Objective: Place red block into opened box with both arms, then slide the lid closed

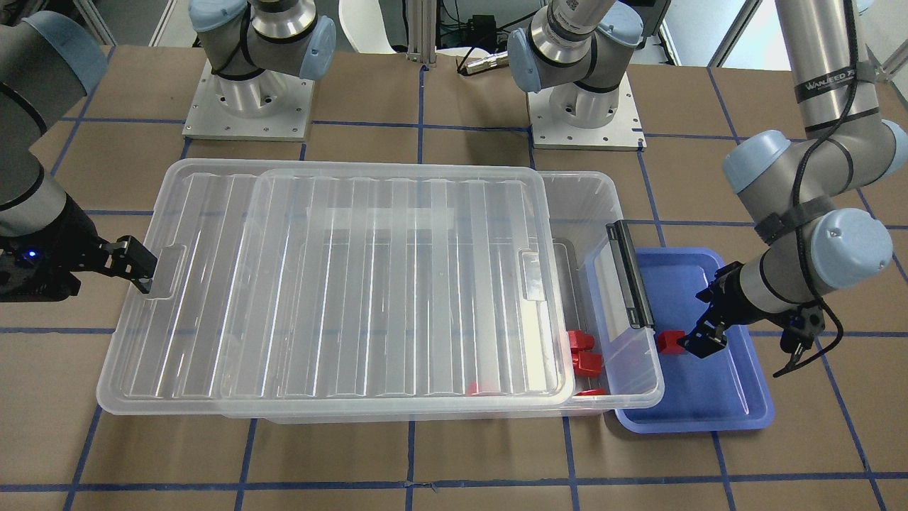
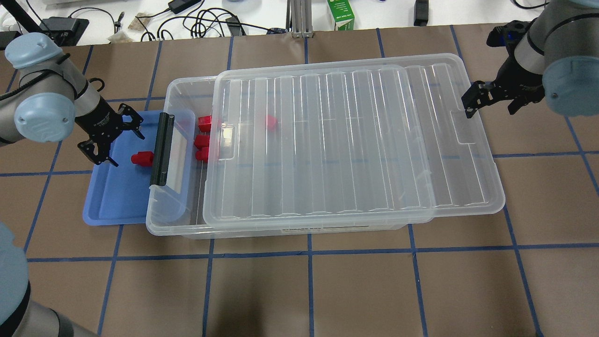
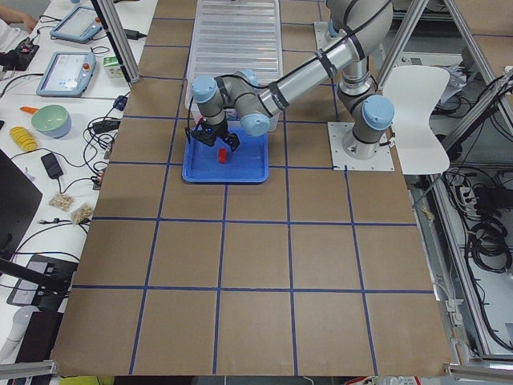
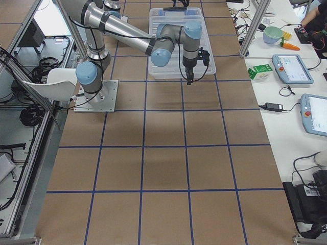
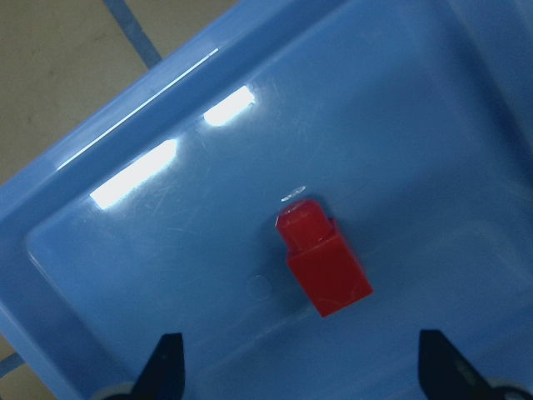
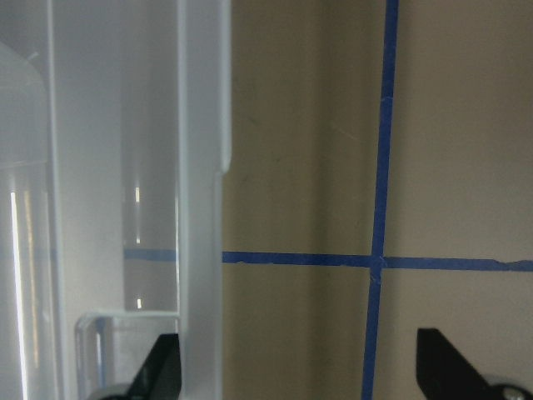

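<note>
The glossy red block (image 5: pixel 325 262) (a squat brick with a stud) lies on the smooth blue tray (image 2: pixel 112 206), with the left gripper (image 2: pixel 117 142) spread wide above it. The ribbed, translucent lid (image 2: pixel 327 140) sits offset on the clear box (image 2: pixel 173 224). The right gripper (image 2: pixel 490 102) hangs spread by the lid's notched end.

A black strap (image 1: pixel 827 86) wrapping the silver tube of the left arm (image 1: pixel 816 35), at the far right of the front-facing view, is showing white capitals reading "WANJEED", with further letters curving out of sight, while no other print is coming through legibly.
</note>
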### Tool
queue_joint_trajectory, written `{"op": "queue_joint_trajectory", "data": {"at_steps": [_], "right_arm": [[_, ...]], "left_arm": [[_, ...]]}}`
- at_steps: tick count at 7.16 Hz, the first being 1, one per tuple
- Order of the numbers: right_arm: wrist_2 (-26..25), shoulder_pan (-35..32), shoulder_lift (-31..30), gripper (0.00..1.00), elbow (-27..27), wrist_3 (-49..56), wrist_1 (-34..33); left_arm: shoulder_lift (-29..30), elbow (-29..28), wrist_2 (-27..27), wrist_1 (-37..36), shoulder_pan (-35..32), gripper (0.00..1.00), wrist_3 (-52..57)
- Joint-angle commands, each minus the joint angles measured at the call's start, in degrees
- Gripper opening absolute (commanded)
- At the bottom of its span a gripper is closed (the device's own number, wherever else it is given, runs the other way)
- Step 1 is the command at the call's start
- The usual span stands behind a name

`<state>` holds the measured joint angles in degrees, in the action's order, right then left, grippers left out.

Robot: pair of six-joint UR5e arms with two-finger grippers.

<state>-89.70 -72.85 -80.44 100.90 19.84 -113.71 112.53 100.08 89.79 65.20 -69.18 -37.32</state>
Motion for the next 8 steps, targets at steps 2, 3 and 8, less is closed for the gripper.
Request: {"op": "queue_joint_trajectory", "data": {"at_steps": [2, 3, 8], "right_arm": [[-0.1, 3.1, -0.2, 1.0, -0.3, 3.6, 0.1], [-0.4, 3.7, -0.2, 1.0, -0.3, 4.5, 0.2], [-1.4, 7.3, -0.4, 1.0, -0.3, 9.0, 0.2]], "left_arm": [[3.8, -0.1, 0.1, -3.6, 0.0, 1.0, 0.0], [4.4, -0.1, 0.0, -3.6, 0.0, 1.0, 0.0], [6.3, -0.1, 0.3, -5.2, 0.0, 0.37, 0.5]]}}
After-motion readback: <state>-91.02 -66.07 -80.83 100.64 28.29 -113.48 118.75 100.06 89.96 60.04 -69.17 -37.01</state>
